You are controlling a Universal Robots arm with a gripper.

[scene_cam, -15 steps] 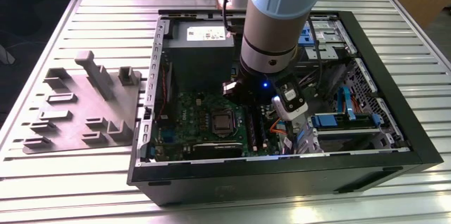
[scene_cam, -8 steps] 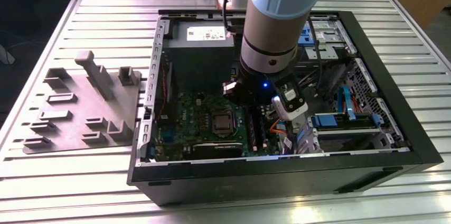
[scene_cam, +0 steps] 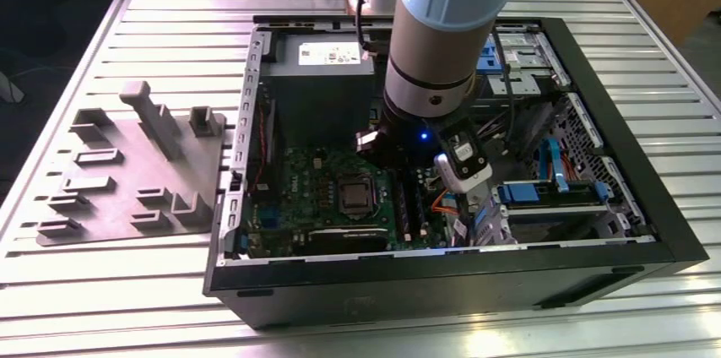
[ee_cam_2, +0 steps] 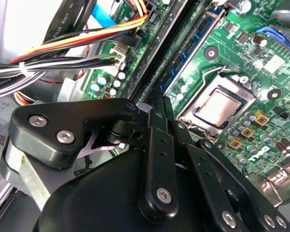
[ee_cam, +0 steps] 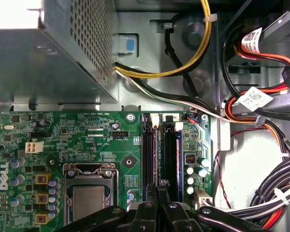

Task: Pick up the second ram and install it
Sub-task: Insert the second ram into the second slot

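Note:
The second ram [ee_cam_2: 191, 50] shows as a long bluish-green strip standing on edge in the slot nearest the processor socket [ee_cam_2: 217, 106]. In the first wrist view the second ram [ee_cam: 157, 154] is a thin line beside the black slot rail [ee_cam: 148, 154]. My gripper [ee_cam_2: 157, 104] sits at the near end of that strip, fingers drawn together on its top edge. The gripper [ee_cam: 161, 184] lines up with the strip in both wrist views. In the exterior view the gripper [scene_cam: 408, 193] is low inside the open computer case [scene_cam: 664, 206], over the motherboard [scene_cam: 304, 197].
Another black slot rail [ee_cam: 171, 154] runs alongside. Bundled cables [ee_cam: 261, 116] crowd the side away from the socket, and the metal power supply box [ee_cam: 48, 53] stands past the slots' far end. A grey holder tray [scene_cam: 124, 172] lies on the table at the exterior view's left.

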